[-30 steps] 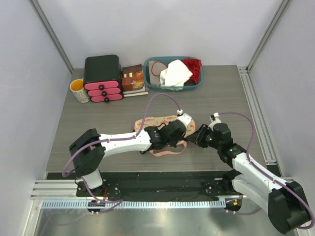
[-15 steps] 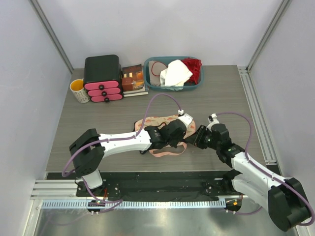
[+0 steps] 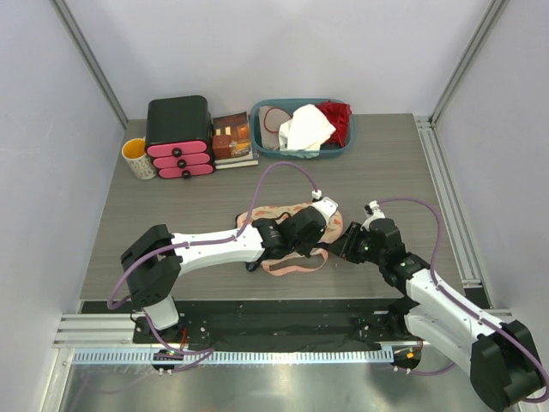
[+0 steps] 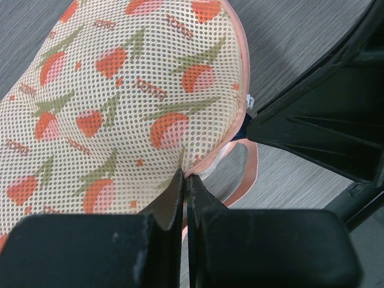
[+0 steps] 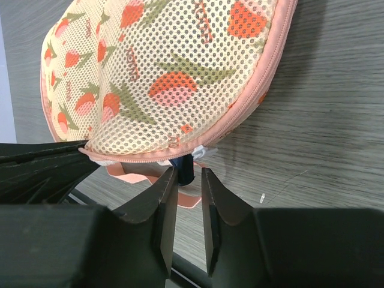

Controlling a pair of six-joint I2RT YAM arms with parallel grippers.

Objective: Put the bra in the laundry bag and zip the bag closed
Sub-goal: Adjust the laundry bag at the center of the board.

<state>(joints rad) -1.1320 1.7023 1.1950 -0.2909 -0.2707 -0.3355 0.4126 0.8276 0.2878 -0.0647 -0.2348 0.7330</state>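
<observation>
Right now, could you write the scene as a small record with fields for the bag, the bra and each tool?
laundry bag: on the table, lid down, seam seemingly open beside the tools
bra: mostly hidden; a dark blue bit shows at the seam, and more sticks out at the bag's left end
left tool: shut on the bag's pink trim
right tool: jaws narrowly apart around that dark bit; grip unclear

The floral laundry bag [image 3: 276, 211] lies at table centre, with the left gripper [image 3: 317, 239] over its 3 o'clock end and the right gripper [image 3: 341, 247] just beside it. At 12 o'clock, a teal basket [image 3: 260, 129] holds white cloth [image 3: 304, 129] and a red garment [image 3: 338, 120]. A black-and-pink drawer unit [image 3: 178, 137], book [image 3: 232, 137] and mug [image 3: 139, 159] stand toward 10 o'clock.
</observation>
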